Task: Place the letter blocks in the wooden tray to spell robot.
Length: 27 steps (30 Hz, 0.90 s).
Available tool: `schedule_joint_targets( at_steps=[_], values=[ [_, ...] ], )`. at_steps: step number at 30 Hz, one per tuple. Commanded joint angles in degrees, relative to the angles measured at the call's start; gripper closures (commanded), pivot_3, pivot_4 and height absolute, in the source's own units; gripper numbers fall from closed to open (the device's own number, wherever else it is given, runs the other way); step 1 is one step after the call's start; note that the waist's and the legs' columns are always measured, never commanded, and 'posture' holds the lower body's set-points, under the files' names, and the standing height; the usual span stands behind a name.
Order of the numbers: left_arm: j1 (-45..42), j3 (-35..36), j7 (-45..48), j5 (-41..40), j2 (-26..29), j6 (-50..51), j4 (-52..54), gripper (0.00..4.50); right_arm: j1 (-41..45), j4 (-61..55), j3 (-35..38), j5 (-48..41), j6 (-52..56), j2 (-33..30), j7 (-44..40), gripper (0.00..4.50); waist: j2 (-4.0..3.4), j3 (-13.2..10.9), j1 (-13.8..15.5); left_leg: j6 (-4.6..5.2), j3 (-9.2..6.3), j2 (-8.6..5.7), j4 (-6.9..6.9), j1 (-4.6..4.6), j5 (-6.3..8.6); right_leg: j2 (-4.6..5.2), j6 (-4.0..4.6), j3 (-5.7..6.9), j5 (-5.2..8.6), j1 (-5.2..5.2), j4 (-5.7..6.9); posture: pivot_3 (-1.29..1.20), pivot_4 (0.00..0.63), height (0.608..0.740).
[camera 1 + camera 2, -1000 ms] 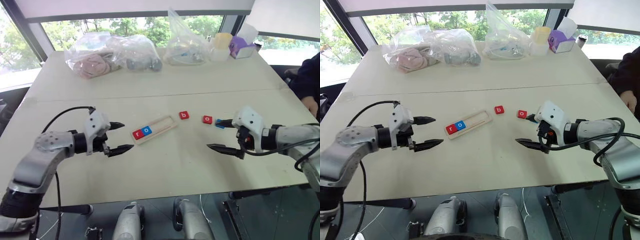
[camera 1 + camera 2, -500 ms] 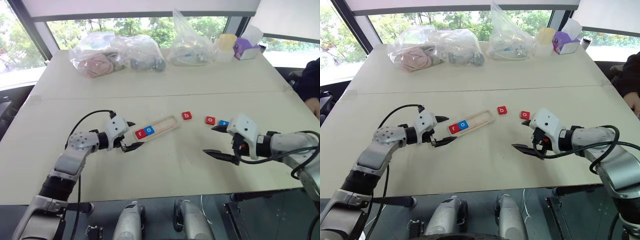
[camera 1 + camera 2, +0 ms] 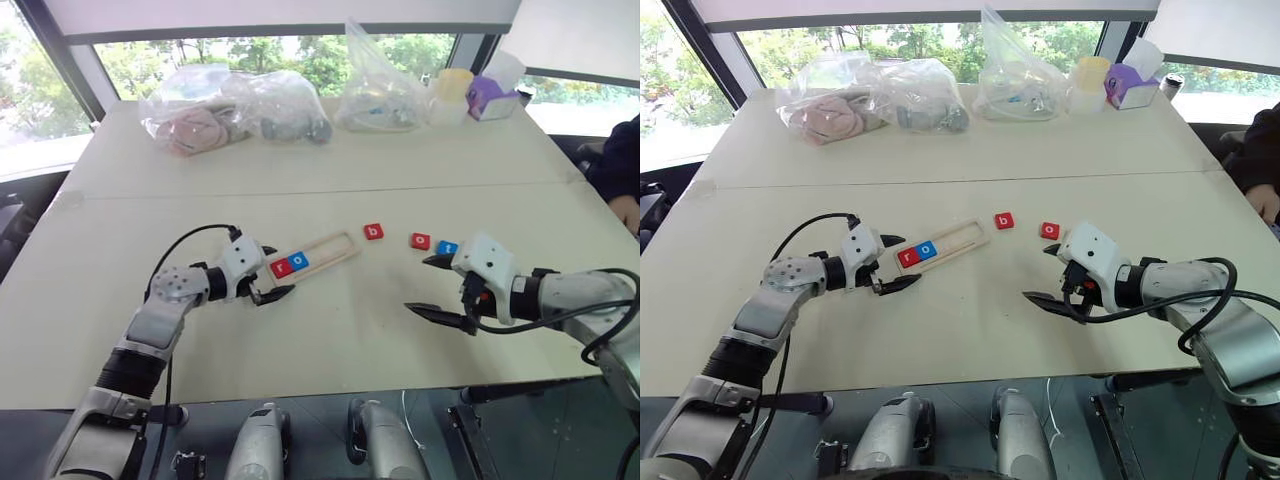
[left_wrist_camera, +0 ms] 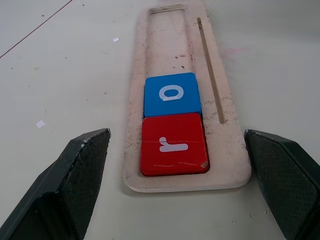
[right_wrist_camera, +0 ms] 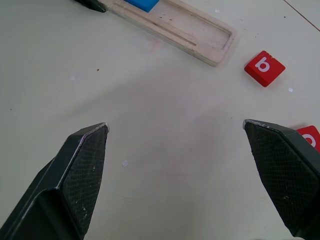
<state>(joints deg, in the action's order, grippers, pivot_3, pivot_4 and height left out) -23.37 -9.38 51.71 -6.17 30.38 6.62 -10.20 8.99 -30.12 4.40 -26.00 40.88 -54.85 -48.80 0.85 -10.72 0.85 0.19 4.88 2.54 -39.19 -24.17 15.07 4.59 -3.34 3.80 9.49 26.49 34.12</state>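
On the wide pale table (image 3: 330,330), the long pale wooden tray (image 4: 170,45) lies framed by the spread, empty fingers of the left gripper (image 3: 268,274), apparently to steady it. Its near end holds the red "r" tile (image 4: 173,144) and blue "o" tile (image 4: 171,93), while the red "b" tile (image 3: 373,231), red "o" tile (image 3: 420,240) and blue "t" tile (image 3: 447,246) wait loose beside the right gripper (image 3: 432,287), fingers released and empty

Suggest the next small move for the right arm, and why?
Probably swing the right hand toward the red b tile and close on it. The wooden tray already holds the red r and blue o, so b comes next. It lies loose on the table just past the tray's open end. The right hand is open and holds nothing; the left hand sits open at the tray's r end.
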Motion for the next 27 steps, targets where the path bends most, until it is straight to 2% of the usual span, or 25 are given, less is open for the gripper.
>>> schedule_joint_targets(
  at_steps=[1,11,12,13,16,17,27],
  values=[
    [-0.7,-1.4,-0.4,1.9,-0.6,-0.6,-1.4,0.0,0.1,-1.9,1.1,-0.1,-0.7,0.1,0.2,0.06,0.0,0.0,0.0,0.0,-0.01,0.0,0.0,0.05,0.0,0.0,-0.03,0.0,0.02,-0.05,0.0,0.0,0.15,0.74],
    [-0.2,-2.6,2.3,1.9,-0.1,3.4,-3.8,0.0,-0.4,-2.1,0.9,1.0,-1.4,0.2,1.2,0.06,-0.03,0.1,0.0,0.0,-0.09,0.02,-0.02,0.3,0.0,0.03,-0.04,-0.01,0.03,-0.27,0.0,0.0,0.15,0.74],
    [-0.2,-2.5,2.6,1.5,-0.2,4.3,-4.0,0.54,-0.2,-2.0,0.8,1.1,-1.5,0.2,1.3,0.0,-0.03,0.1,0.0,0.0,-0.09,0.02,-0.02,0.31,0.0,0.02,-0.04,-0.01,0.03,-0.27,0.01,0.0,0.15,0.74],
    [-0.2,-2.4,2.8,1.3,-0.3,4.9,-4.1,0.78,-0.2,-2.0,0.7,1.2,-1.5,0.3,1.4,0.0,-0.03,0.1,-0.1,0.0,-0.08,0.02,-0.02,0.32,0.0,0.02,-0.04,-0.01,0.03,-0.28,0.01,0.0,0.15,0.74],
    [-0.1,-2.5,3.9,1.1,-0.2,5.8,-3.9,1.91,0.0,-2.0,0.6,1.4,-1.5,0.5,1.6,0.0,-0.07,0.2,0.0,0.0,-0.08,0.03,-0.02,0.4,0.0,0.02,-0.04,-0.01,0.04,-0.36,0.01,0.0,0.15,0.74],
    [0.0,-2.6,4.3,1.1,-0.1,5.9,-3.7,2.02,0.0,-1.9,0.6,1.5,-1.5,0.5,1.6,0.0,-0.07,0.2,-0.1,0.0,-0.09,0.04,-0.02,0.45,0.0,0.02,-0.04,0.0,0.04,-0.42,0.01,0.0,0.15,0.74],
    [4.5,-3.6,11.9,-3.0,3.7,6.7,7.1,2.02,0.9,-1.2,0.2,2.1,-1.9,0.8,1.7,0.0,-0.08,0.2,-0.2,-0.01,-0.04,0.17,0.18,0.72,0.04,0.02,-0.06,-0.01,0.09,-0.59,-0.06,0.0,0.15,0.74]
  ],
)
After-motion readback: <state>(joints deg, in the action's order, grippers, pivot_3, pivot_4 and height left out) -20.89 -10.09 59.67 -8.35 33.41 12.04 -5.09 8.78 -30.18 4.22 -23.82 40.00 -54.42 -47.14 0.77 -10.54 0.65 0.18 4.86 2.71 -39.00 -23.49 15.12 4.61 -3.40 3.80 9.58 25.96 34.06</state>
